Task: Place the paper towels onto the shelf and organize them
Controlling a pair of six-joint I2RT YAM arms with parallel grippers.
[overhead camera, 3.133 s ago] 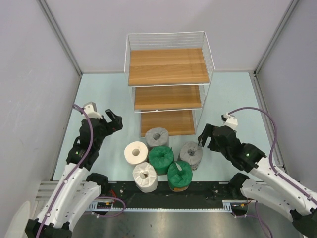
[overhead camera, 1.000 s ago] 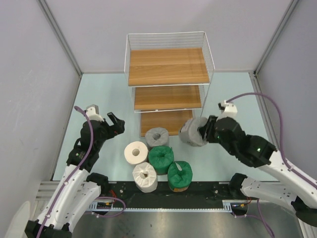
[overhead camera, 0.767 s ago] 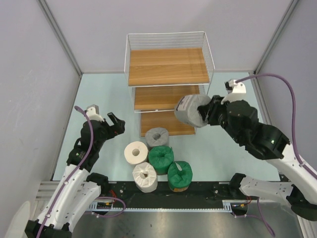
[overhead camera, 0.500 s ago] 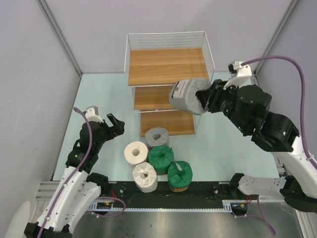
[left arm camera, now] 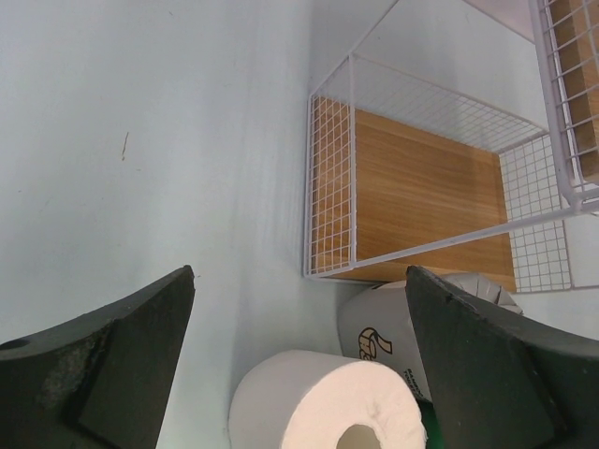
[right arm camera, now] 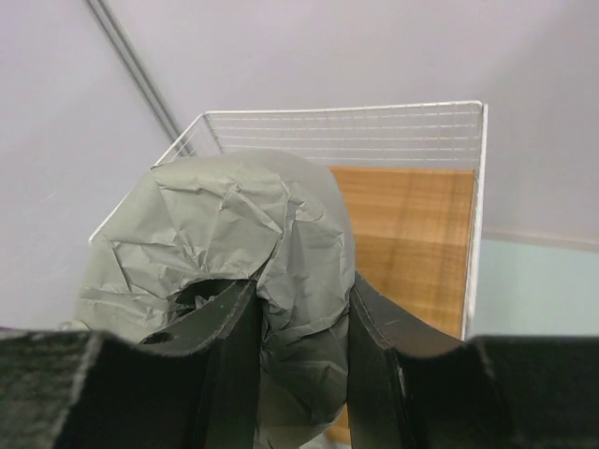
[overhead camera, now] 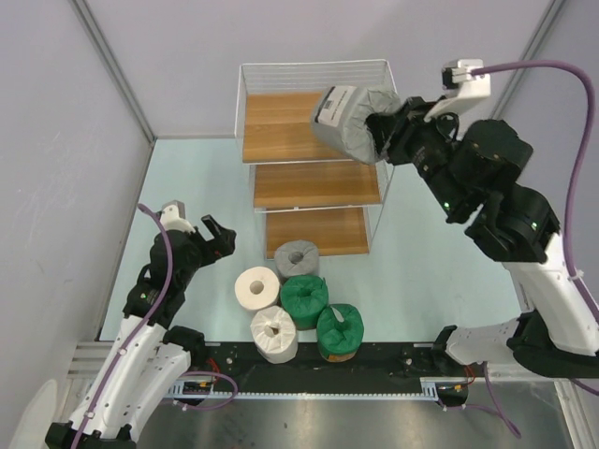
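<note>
Looking down from the top camera, the view showed the shelf (overhead camera: 316, 126) at the far middle of the pale table (overhead camera: 187, 178), its three brown boards stepped inside a thin white wire frame. The right gripper (overhead camera: 379, 133) was held high at the shelf's right side, clamped on a grey printed roll (overhead camera: 344, 120). That roll was tilted over the right part of the top board. Five more rolls sat bunched on the table just in front of the lowest board. The second grey roll (overhead camera: 297, 257) was nearest the shelf, with the far green roll (overhead camera: 304, 299) and the near green roll (overhead camera: 340, 329) in front of it. The far white roll (overhead camera: 256, 288) and the near white roll (overhead camera: 273, 329) sat to their left. The left gripper (overhead camera: 217, 238) hovered left of this bunch, jaws apart and holding nothing.

The left wrist camera showed its own dark fingers (left arm camera: 112, 365) spread wide at both lower corners, with bare table between them. Ahead lay the corner of the shelf's lowest board. The far white roll and the printed side of the second grey roll sat at the bottom edge.

The right wrist camera showed crumpled grey wrapping pinched tight between two black fingers. The wire rim and top board lay beyond and below the roll. Whether the roll touched the board could not be told.
</note>
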